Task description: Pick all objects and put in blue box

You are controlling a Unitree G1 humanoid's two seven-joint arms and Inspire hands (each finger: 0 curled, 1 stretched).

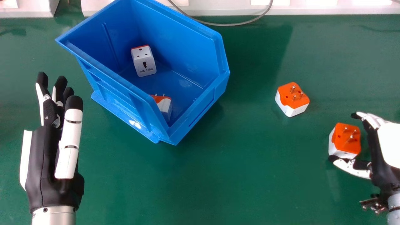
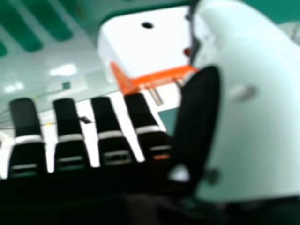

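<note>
In the head view my right hand point(image 1: 387, 143) is at the right, its fingers open on the far side of an orange-and-white plug adapter point(image 1: 347, 139) and its thumb at the near side. The right hand view shows that adapter point(image 2: 145, 44) beyond the fingertips of my right hand point(image 2: 112, 126). A second orange-topped adapter point(image 1: 292, 99) sits on the table, farther left, pins up. The blue box point(image 1: 125, 97) holds a white adapter point(image 1: 144, 61) and another orange-and-white one point(image 1: 164, 106), partly hidden by the wall. My left hand point(image 1: 47, 162) is open and empty at the left.
The green table point(image 1: 218, 175) lies under everything. A grey cable point(image 1: 237, 24) curves behind the box, and white equipment point(image 1: 312, 7) lines the far edge. The box stands between my left hand and the loose adapters.
</note>
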